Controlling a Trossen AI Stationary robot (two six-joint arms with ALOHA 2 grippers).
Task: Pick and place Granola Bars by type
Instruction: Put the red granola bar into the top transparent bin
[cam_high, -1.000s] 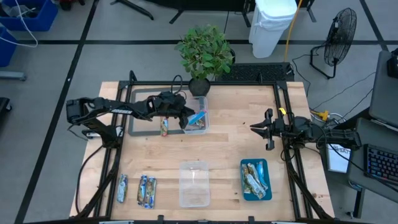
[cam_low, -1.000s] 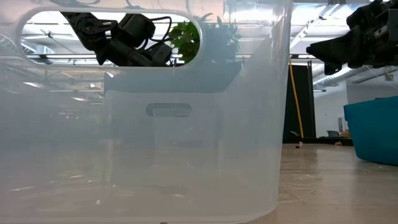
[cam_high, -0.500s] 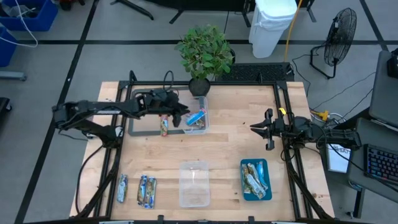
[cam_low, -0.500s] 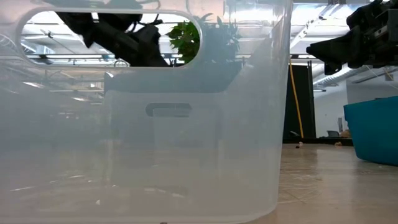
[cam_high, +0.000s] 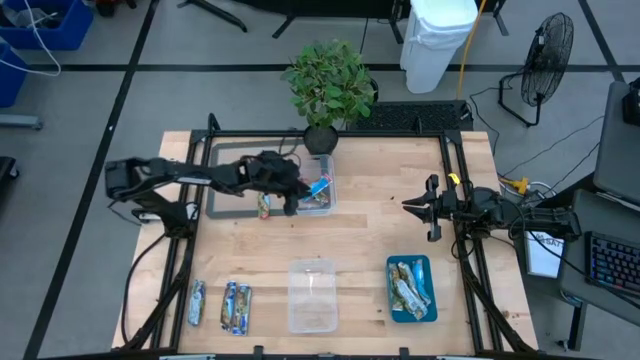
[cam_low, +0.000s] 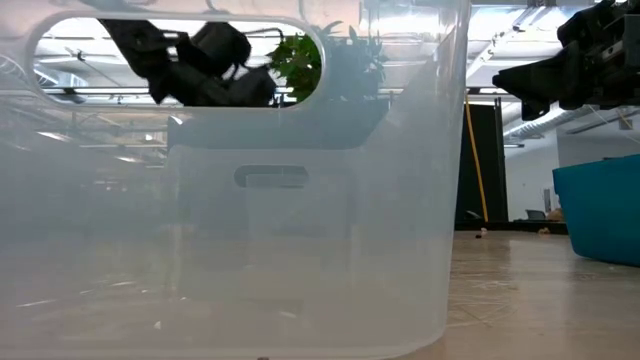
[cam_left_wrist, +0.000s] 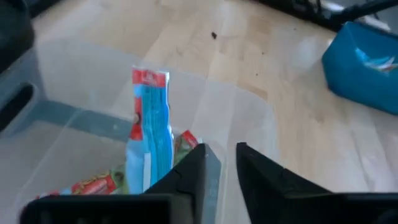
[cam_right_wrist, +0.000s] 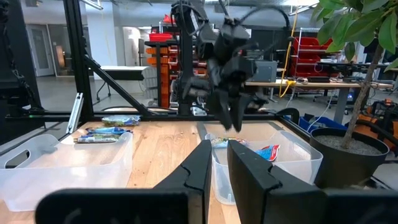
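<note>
**Over the far tub, left pincer empty**

Across the wooden surface (cam_high: 370, 220), granola bars (cam_high: 318, 193) lie in the far clear tub (cam_high: 328, 205). Just beside it hovers the left pincer (cam_high: 292, 203), fingers narrowly parted, gripping nothing. Well apart, the right pincer (cam_high: 408, 205) waits, nearly pressed together.
</note>
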